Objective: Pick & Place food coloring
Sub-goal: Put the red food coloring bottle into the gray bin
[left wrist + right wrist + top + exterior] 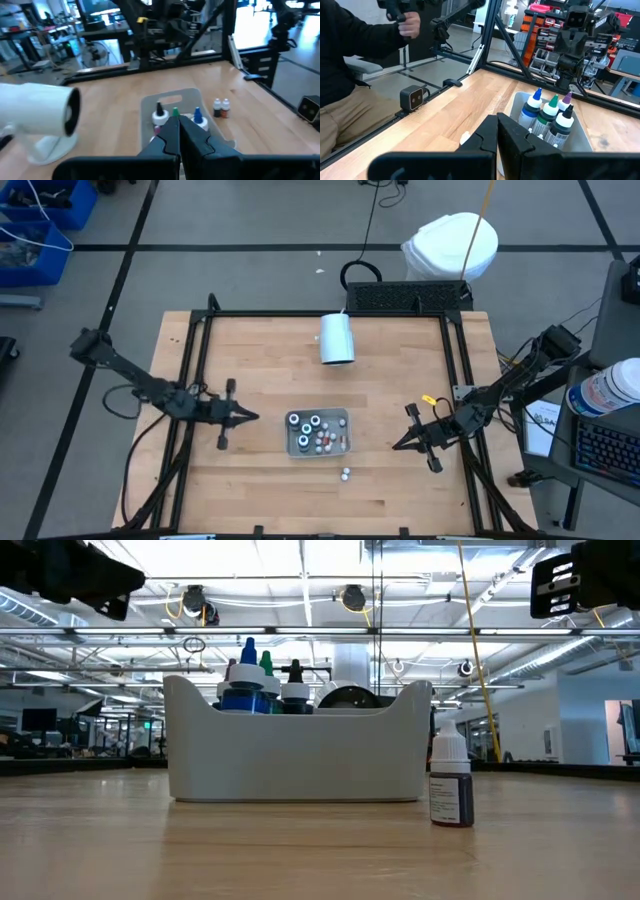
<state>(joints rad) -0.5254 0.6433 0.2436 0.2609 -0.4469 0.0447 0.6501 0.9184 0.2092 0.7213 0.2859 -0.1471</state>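
The food coloring bottles (pixel 318 434) stand upright in a small grey tray (pixel 291 423) near the table's middle; their blue, green and dark tips (pixel 262 680) rise above its wall. Two more small white-capped bottles (pixel 345 474) stand on the table just near of the tray, and they also show in the left wrist view (pixel 221 108). My left gripper (pixel 252 417) hovers left of the tray, shut and pointing at it. My right gripper (pixel 395 446) hovers right of the tray, shut with nothing in it.
A white cylinder is held sideways on a stand at the table's far middle. A black frame (pixel 200 350) runs along the table's edges. A seated person (pixel 350 75) is beyond the table's near side. Bare wood lies left and right of the tray.
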